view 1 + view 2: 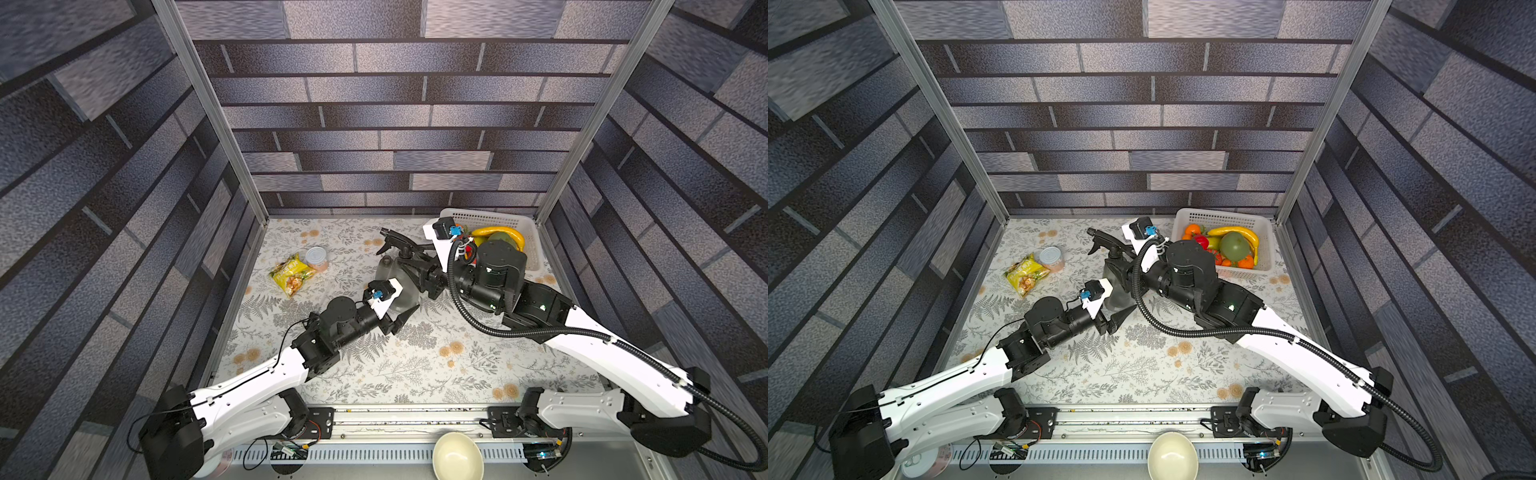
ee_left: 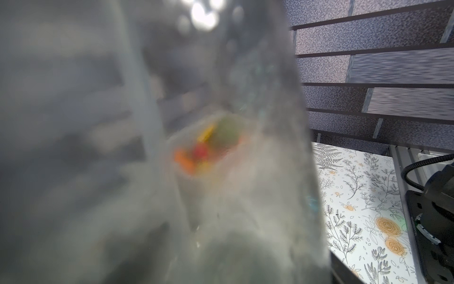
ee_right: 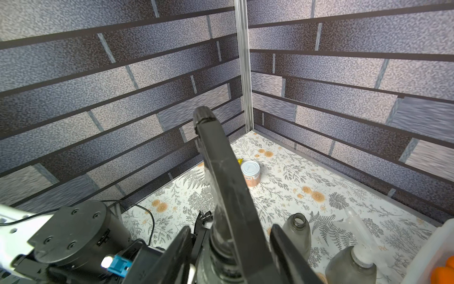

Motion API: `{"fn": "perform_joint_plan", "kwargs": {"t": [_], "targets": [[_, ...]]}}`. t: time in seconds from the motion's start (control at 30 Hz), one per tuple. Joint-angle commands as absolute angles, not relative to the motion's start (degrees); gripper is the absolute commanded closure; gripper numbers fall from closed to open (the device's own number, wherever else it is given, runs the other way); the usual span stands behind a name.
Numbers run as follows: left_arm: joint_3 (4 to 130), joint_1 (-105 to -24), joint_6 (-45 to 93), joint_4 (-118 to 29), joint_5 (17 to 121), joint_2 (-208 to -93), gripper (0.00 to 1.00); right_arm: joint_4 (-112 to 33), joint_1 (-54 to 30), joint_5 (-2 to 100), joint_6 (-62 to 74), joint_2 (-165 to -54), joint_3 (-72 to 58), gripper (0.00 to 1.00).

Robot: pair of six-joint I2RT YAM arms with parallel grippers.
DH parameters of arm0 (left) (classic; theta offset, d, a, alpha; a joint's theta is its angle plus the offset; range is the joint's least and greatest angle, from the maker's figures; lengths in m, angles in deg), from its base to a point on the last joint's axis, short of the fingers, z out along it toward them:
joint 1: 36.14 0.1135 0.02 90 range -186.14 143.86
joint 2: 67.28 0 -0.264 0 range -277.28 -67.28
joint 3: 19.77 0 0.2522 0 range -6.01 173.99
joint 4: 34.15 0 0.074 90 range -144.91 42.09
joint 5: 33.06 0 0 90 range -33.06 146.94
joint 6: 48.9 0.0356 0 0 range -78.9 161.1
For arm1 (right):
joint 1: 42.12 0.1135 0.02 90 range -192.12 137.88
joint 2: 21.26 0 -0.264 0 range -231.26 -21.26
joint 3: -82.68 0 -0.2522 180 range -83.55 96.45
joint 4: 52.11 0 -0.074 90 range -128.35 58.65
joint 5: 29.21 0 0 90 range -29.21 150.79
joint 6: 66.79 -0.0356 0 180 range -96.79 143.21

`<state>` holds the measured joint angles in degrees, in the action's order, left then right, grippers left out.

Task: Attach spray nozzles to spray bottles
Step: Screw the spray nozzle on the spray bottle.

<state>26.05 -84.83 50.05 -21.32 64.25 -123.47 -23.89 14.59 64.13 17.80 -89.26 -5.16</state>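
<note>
Spray bottle [image 1: 388, 272] of smoky grey translucent plastic, cone-shaped, is held upright in the air above the middle of the floral tablecloth [image 1: 415, 365]. Its lower body is clamped by the left gripper [image 1: 401, 305], and it sits so close that it fills the left wrist view as a grey blur. A black trigger spray nozzle [image 3: 221, 172] sits on the bottle's neck, its spout pointing toward the far left corner. The right gripper [image 3: 228, 233] reaches in from the right at the nozzle's collar. Its two fingers are spread to either side and seem to stand slightly clear of it, though the close view makes contact hard to judge. Just beyond, in the right wrist view, a second grey bottle [image 3: 297, 236] has a bare open neck, and beside it a third grey bottle [image 3: 348, 268] carries a translucent white nozzle [image 3: 356, 221]. Toward the far left are a short silver-lidded can [image 1: 316, 257] and, touching it, a yellow snack packet [image 1: 291, 274]. A white slatted basket [image 1: 530, 226] of fruit fills the far right corner. A cream bowl [image 1: 457, 457] rests at the near edge.
</note>
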Motion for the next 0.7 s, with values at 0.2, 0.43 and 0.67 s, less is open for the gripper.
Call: {"fn": "perform_joint_plan", "kwargs": {"t": [0.2,0.43,0.67], "targets": [[26.2,-85.0,50.4,-19.9,65.5,-122.3,0.24,-23.5,13.8,59.9,18.2,-91.4,-3.1,0.61],[26.3,-84.8,50.3,-19.9,65.7,-122.2,0.24,-23.0,13.7,59.2,18.2,-92.4,-3.1,0.65],[26.9,-84.7,50.1,-20.8,64.6,-122.2,0.14,-23.7,13.8,57.1,17.8,-92.5,-3.3,0.77]]}}
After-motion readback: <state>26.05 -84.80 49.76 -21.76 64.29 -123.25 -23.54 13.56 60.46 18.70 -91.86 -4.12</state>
